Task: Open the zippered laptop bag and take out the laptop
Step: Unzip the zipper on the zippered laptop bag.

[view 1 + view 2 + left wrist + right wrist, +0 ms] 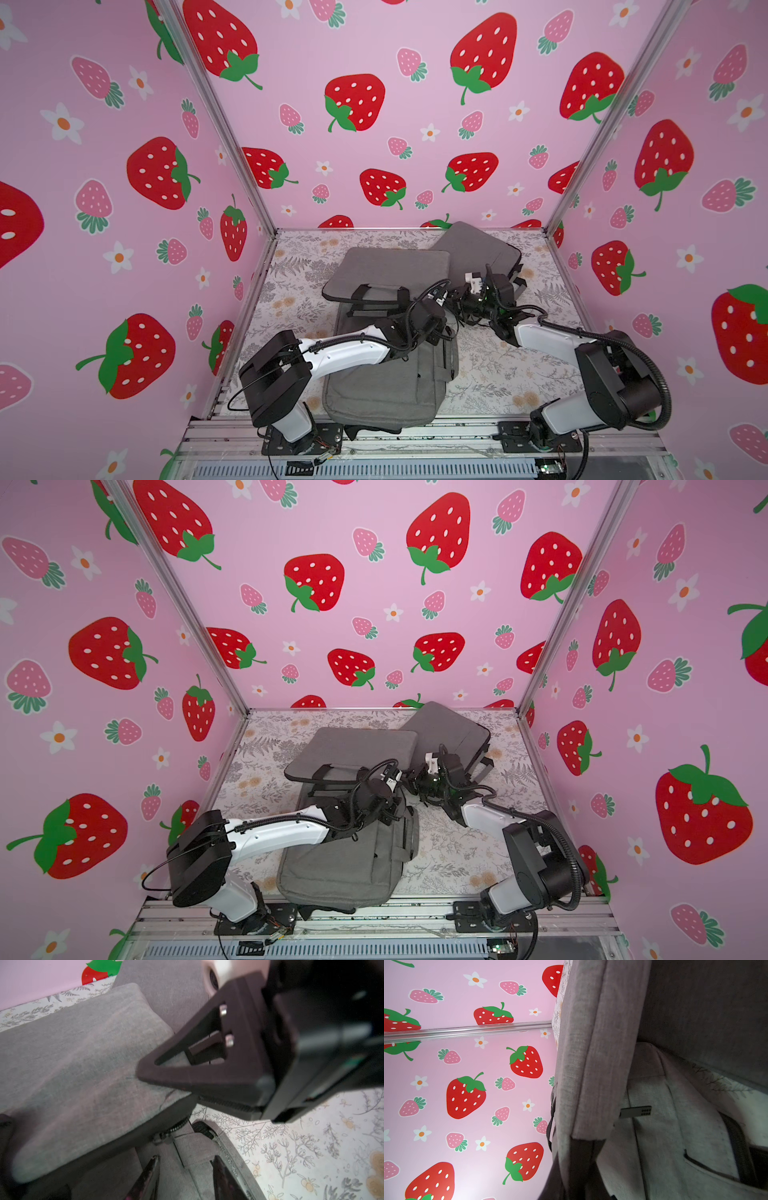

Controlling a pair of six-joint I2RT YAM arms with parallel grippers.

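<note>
Laptop bag (386, 374) lies front-centre on the table (498, 365); we judge opening is underway. Right gripper (168, 1086) is clamped on the grey padded panel (386, 266) at its corner. Left gripper (186, 1159), jaws apart, next needs the zipper pull (159, 1139).

Raised bag flap (390, 266) blocks the middle — bare table (519, 374) lies to the left, another grey bag to the right.

Found left arm (345, 353) and right arm (557, 340) extended forward, wrists nearly meeting. Recorded left gripper (186, 1157) with jaws parted, right gripper (164, 1082) clamped tight.
</note>
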